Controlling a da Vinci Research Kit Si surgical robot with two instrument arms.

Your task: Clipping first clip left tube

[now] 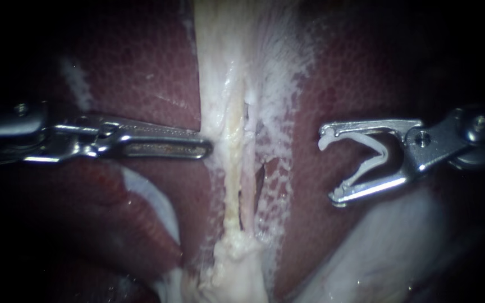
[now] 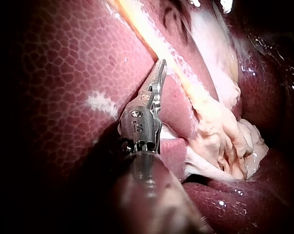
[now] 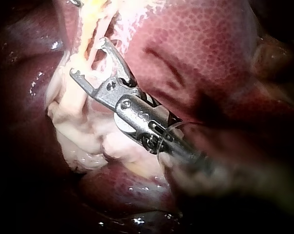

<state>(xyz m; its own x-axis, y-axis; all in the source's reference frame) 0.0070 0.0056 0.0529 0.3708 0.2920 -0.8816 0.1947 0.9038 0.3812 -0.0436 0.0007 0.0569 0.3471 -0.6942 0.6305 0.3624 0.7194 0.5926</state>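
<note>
Two thin tubes run down a pale band of tissue in the endoscope view: the yellowish left tube (image 1: 231, 168) and a pinker right tube (image 1: 247, 193) beside it. My right instrument (image 1: 329, 166) stands to the right of the band, apart from both tubes. Its jaws are spread wide with an open white clip (image 1: 373, 156) seated between them. My left instrument (image 1: 204, 148) has its jaws shut, the tip resting against the band's left edge. The left wrist view shows that instrument (image 2: 160, 66) beside the yellow tube (image 2: 154, 41). The right wrist view shows my right instrument (image 3: 88, 57) just short of the strands.
Dark red liver (image 1: 141, 73) lies on both sides of the band. A slit (image 1: 260, 178) opens in the thin white film right of the tubes. Lumpy pale tissue (image 1: 237, 269) sits where the tubes end below. Smooth whitish tissue (image 1: 383, 247) lies at lower right.
</note>
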